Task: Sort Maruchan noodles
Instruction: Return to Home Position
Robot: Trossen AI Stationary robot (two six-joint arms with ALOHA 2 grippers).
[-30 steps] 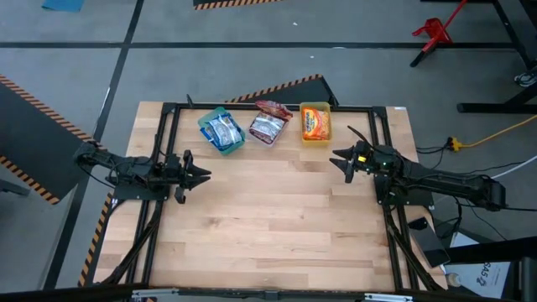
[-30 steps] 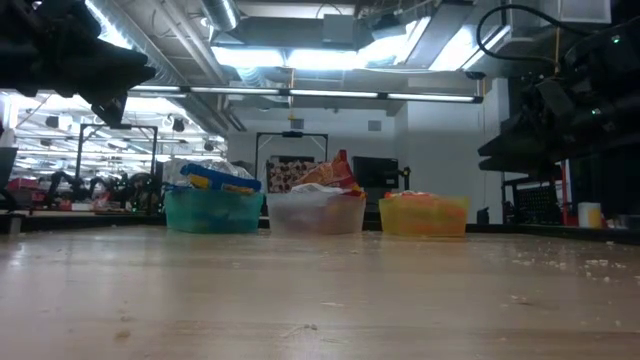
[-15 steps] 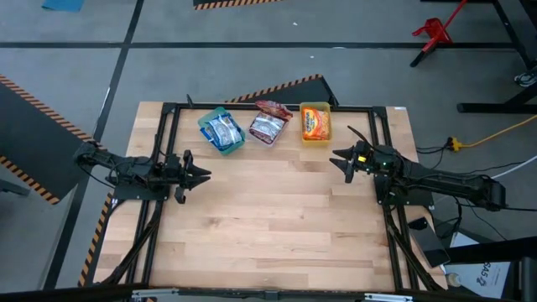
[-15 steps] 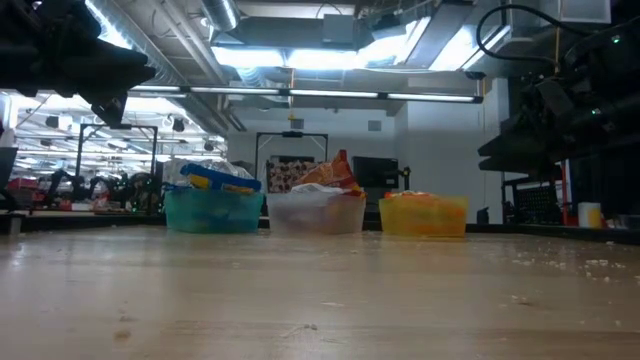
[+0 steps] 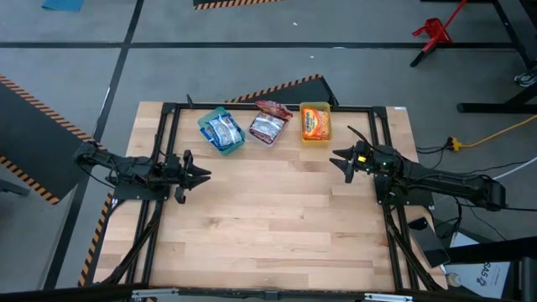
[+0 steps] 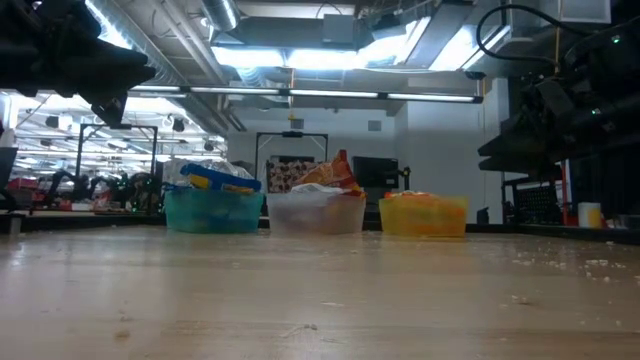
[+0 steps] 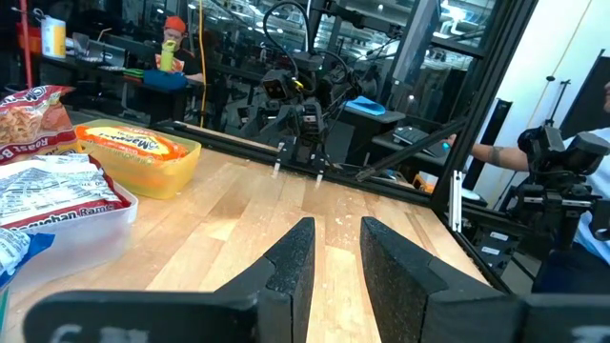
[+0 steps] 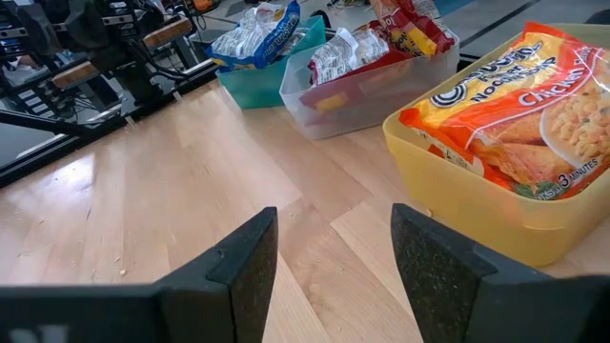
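From above, the clear bin [image 5: 255, 135] sat at the far edge of the table [image 5: 277, 222] with red packs [image 5: 270, 124] in it. The green bin [image 5: 205, 134] was just left of the clear bin and held blue packs [image 5: 224, 129]. The yellow bin [image 5: 315, 106] was just right of it and held an orange pack [image 5: 315, 125]. My left gripper [image 5: 204, 174] hung well off to the left of the clear bin. Its fingers were apart and held nothing. My right gripper [image 5: 338, 157] hung well off to the right, spread and empty too.

From table height, the three bins stood in a row with the clear bin in the middle. Red packs poked up over its rim.

From my left wrist, my two fingers [image 7: 291, 272] stood a little apart with nothing between them. The yellow bin sat just past the clear bin. A person [image 7: 572, 181] was out beyond the table.

From my right wrist, my fingers [image 8: 243, 267] were wide apart. The yellow bin was closest, then the clear bin, then the green bin.
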